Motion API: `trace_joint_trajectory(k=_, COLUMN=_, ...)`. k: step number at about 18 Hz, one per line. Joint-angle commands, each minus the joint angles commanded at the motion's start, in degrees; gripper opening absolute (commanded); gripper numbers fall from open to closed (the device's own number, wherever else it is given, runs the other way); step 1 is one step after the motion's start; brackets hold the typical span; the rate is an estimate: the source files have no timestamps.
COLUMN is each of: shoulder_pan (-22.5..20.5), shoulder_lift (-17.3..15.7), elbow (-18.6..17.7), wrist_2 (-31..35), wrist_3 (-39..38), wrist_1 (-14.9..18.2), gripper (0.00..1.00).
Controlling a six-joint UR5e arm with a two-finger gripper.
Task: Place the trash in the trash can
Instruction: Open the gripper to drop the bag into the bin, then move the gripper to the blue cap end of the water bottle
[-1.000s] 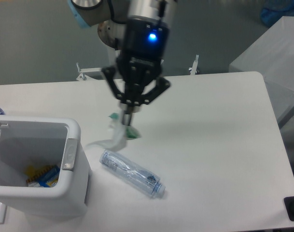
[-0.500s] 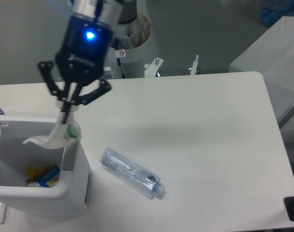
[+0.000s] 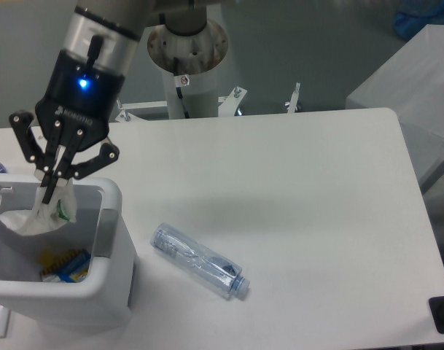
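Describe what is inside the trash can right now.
On the bin's floor lies a yellow-and-blue item. The wrapper hangs in over it, pinched by the gripper. The floor under the wrapper and near wall is hidden.

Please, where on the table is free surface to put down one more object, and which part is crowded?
The table is bare across its whole right half, from the crushed bottle to the right edge, and along the far edge behind it. The left is crowded: the trash can stands there, with the gripper holding the wrapper over its opening.
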State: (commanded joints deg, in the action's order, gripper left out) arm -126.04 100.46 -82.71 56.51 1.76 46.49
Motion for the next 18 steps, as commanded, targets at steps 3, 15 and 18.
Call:
trace_joint_trajectory(k=3, shoulder_pan=0.0, shoulder_lift=0.4, elbow=-0.2, wrist_2=0.1, wrist_3=0.1, wrist_1=0.0, gripper=0.49)
trace_joint_trajectory(k=15, shoulder_pan=-7.2, shoulder_lift=0.6, elbow=-3.7, wrist_2=4.9, wrist_3=-7.0, wrist_1=0.5, gripper=0.91)
trace_joint_trajectory(k=18, shoulder_pan=-10.8, shoulder_lift=0.9, elbow=-7.9, wrist_2=9.9, wrist_3=-10.1, wrist_1=0.6, gripper=0.92)
